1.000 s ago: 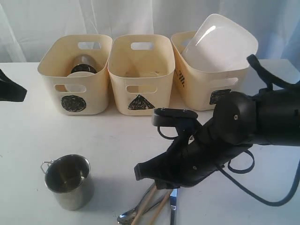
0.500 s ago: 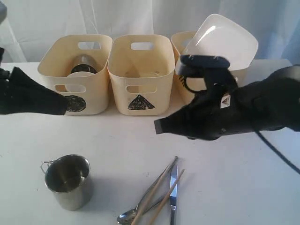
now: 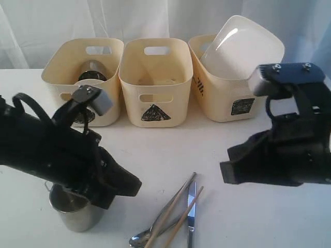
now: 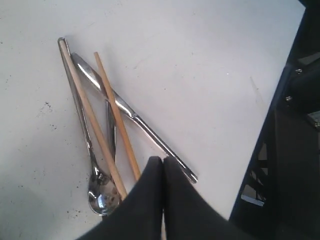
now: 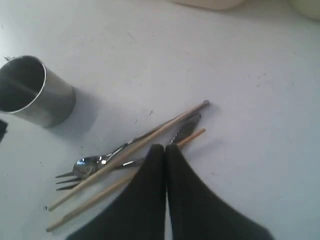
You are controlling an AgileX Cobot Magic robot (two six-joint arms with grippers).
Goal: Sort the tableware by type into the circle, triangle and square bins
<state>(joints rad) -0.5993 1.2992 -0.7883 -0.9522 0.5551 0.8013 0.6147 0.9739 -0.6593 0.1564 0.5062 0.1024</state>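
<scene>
Pinched shut, holding nothing: left black gripper point(image 4: 162, 159) and right black gripper point(image 5: 165, 147), aimed at the heap point(image 3: 173, 217), likely choosing a pick. By the white table's point(image 3: 155, 150) front edge: crossed steel spoon point(image 4: 98, 196), knife point(image 4: 160, 143), fork point(image 5: 75, 178), wooden chopsticks point(image 4: 117, 120). Shiny steel mug point(image 5: 40, 100) near front left corner, unsorted.

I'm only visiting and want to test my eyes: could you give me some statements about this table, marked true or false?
1. The big white plate leans in the right bin. True.
2. The chopsticks are inside a bin. False: they lie on the table beside the knife.
3. The left fingers and right fingers are shut and hold nothing. True.
4. The steel mug lies on its side. False: it stands upright on the table.
</scene>
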